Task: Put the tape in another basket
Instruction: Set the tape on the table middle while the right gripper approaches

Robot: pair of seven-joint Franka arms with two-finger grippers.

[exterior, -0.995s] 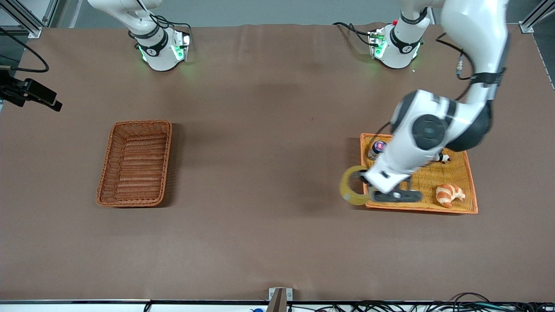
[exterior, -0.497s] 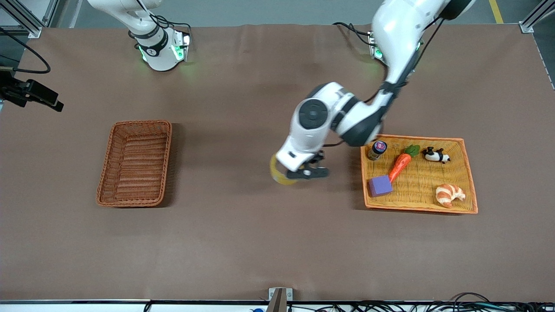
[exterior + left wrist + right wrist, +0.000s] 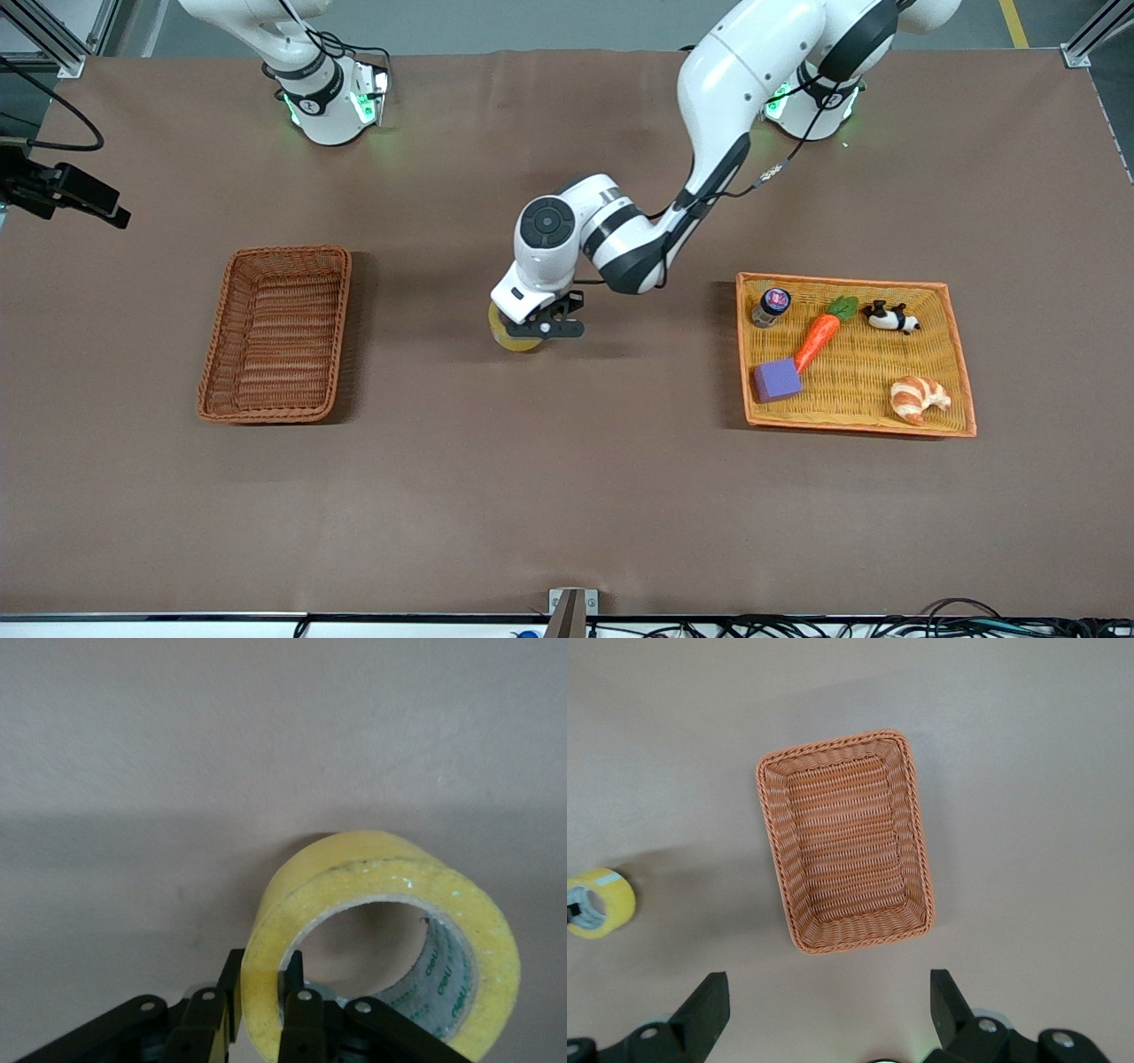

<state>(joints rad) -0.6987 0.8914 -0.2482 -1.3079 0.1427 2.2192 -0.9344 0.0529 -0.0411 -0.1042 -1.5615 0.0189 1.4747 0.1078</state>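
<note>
The left tool is closed tight on the wall of the yellow tape, one finger inside the ring and one outside, holding it up over the bare brown worktop. The dark woven basket sits well apart from this tool, toward the right arm's end. The right tool waits high over that basket with its fingers spread wide, holding nothing.

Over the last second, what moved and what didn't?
The left hand, shut on the tape, carried it off the orange tray to over the bare table, toward the basket. Basket, tray contents and the open right hand over the basket stayed put.
</note>
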